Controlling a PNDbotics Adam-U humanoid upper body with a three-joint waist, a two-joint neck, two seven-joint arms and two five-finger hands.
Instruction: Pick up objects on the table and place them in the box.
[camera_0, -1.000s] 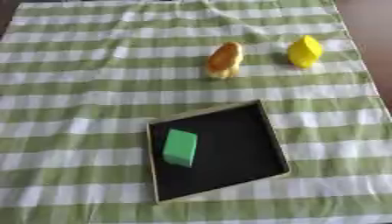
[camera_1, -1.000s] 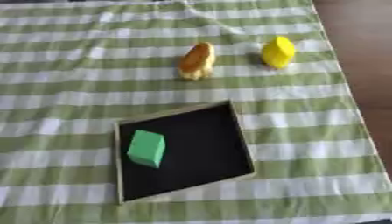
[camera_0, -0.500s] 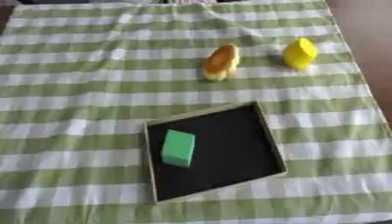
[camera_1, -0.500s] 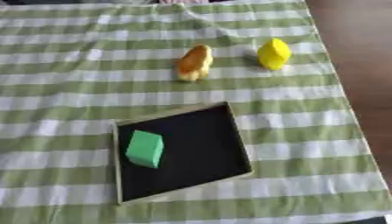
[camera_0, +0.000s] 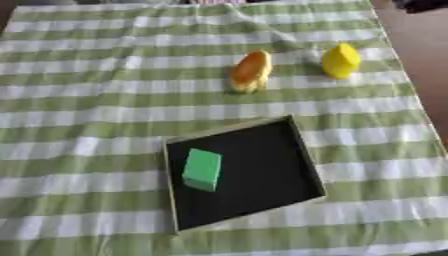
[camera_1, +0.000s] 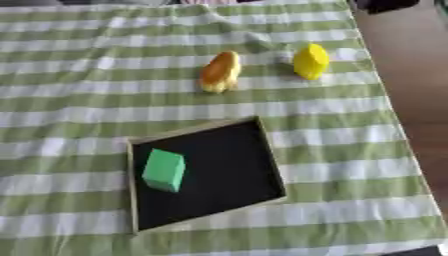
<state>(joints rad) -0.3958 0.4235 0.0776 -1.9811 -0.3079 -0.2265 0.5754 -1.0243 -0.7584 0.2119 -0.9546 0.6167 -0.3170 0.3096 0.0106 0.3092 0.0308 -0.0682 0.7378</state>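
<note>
Nothing on the table moved; robot hand partly visible at top right. Green block (camera_0: 202, 169) lies in box (camera_0: 302, 149).

I read the tablecloth (camera_0: 87, 100) as woven cloth – matt, green-and-white striped, with soft creases at the far edge. Box (camera_0: 302, 150): matt black floor, pale rim that looks like wood or card, can't tell which. Green block (camera_0: 202, 169) looks smooth, matt. Orange object (camera_0: 251, 71) and yellow object (camera_0: 340, 60) look smooth, slight sheen, maybe plastic. Bare table (camera_1: 411, 100) is brown, smooth. A hand is partly in view at the top right, beyond the cloth.
</note>
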